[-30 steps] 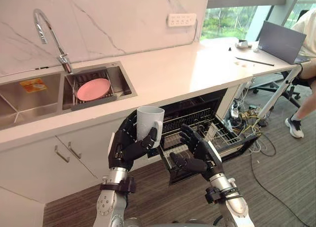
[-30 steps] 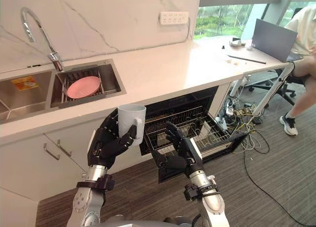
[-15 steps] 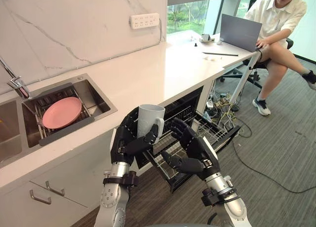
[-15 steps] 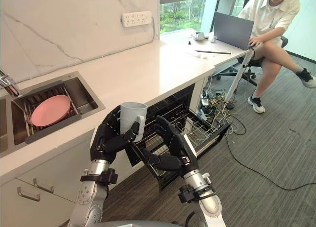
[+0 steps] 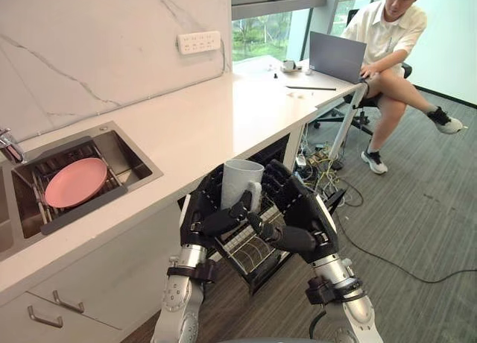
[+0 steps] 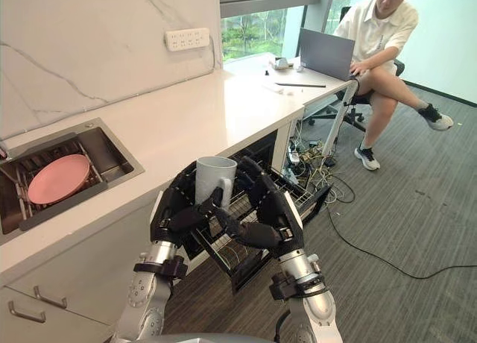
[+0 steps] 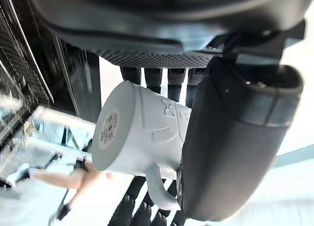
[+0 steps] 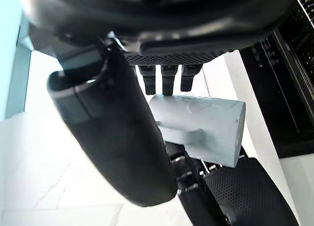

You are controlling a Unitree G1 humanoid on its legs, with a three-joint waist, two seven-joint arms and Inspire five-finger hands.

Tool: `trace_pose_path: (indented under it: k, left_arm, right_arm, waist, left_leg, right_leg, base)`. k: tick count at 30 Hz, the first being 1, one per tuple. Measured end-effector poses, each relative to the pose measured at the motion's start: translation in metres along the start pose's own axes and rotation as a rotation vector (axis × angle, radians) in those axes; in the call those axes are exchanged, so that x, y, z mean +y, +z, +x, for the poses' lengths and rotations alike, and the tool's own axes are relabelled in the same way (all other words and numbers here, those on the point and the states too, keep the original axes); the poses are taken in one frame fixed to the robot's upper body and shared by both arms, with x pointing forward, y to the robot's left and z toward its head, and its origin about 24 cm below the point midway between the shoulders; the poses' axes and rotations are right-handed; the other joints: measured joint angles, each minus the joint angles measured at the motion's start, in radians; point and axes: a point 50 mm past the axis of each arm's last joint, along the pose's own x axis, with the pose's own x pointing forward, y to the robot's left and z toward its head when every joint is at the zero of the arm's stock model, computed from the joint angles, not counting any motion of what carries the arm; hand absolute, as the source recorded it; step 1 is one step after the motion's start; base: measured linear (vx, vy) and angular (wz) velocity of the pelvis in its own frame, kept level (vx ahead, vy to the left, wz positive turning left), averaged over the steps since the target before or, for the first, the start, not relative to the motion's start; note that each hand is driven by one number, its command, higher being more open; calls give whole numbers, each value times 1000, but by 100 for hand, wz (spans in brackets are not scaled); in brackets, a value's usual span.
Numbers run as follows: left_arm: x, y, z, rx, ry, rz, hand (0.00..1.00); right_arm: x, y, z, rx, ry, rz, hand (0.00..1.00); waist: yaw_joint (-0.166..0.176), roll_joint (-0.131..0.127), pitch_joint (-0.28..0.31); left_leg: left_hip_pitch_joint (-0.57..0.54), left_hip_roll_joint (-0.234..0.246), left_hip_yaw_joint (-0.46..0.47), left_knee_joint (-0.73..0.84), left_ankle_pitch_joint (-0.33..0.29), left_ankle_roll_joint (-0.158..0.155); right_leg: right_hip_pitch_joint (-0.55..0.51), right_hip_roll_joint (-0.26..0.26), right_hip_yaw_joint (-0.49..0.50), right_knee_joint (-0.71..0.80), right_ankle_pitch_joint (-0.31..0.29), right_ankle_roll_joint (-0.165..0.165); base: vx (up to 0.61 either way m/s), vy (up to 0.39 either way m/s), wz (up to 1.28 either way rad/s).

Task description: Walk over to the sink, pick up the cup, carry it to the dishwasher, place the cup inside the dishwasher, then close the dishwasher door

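A pale grey-blue cup (image 5: 242,183) is held upright in front of the counter, my left hand (image 5: 203,218) shut round its side with the thumb across the front. The left wrist view shows the cup (image 7: 137,132) with its handle pointing away from the palm. My right hand (image 5: 299,215) is open right beside the cup on the handle side, fingers spread and relaxed; the cup (image 8: 201,125) lies just past them in the right wrist view. Below both hands the dishwasher (image 6: 262,146) stands open with its wire rack (image 5: 256,250) pulled out.
A sink (image 5: 127,160) with a pink plate (image 5: 74,181) is set in the white counter (image 5: 209,123) to the left. A person (image 5: 387,37) sits at a laptop (image 5: 337,57) at the counter's far end. Cables (image 5: 324,175) lie on the floor beside the rack.
The camera has swung right, so the sink has slid to the left. My right hand has risen from over the rack to beside the cup. The left hand still holds the cup.
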Motion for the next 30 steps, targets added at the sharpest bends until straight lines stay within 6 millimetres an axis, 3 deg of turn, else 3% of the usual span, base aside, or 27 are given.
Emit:
trace_pose_path:
  k: [15, 24, 27, 30]
  left_arm:
    - [4, -8, 0, 77, -59, 12, 30]
    - [8, -13, -2, 136, -83, 22, 30]
    - [6, -16, -4, 160, -109, 32, 30]
    - [-8, -25, -12, 217, -231, 55, 30]
  right_arm:
    - [-8, -10, -4, 138, -48, -23, 90]
    - [-12, -16, -7, 208, -64, 57, 90]
    - [-13, -17, -8, 228, -75, 92, 90]
    - [-14, -17, -5, 227, -127, 131, 90]
  waist:
    - [-2, -5, -18]
    - [-2, -9, -21]
    - [-1, -11, -28]
    - [-1, -14, -33]
  left_leg:
    - [1, -3, 20, 1, 0, 0]
    - [2, -4, 33, 9, 0, 0]
    - [0, -4, 33, 10, 0, 0]
    - [0, -5, 33, 10, 0, 0]
  right_leg:
    - [-3, -1, 26, -11, 19, 6]
    - [-5, -3, 37, -11, 27, 6]
    - [-6, -3, 37, -11, 28, 5]
    - [-7, -4, 37, -11, 29, 7]
  base:
    - [-17, -8, -4]
    - [-35, -15, -4]
    - [0, 0, 0]
    - [0, 0, 0]
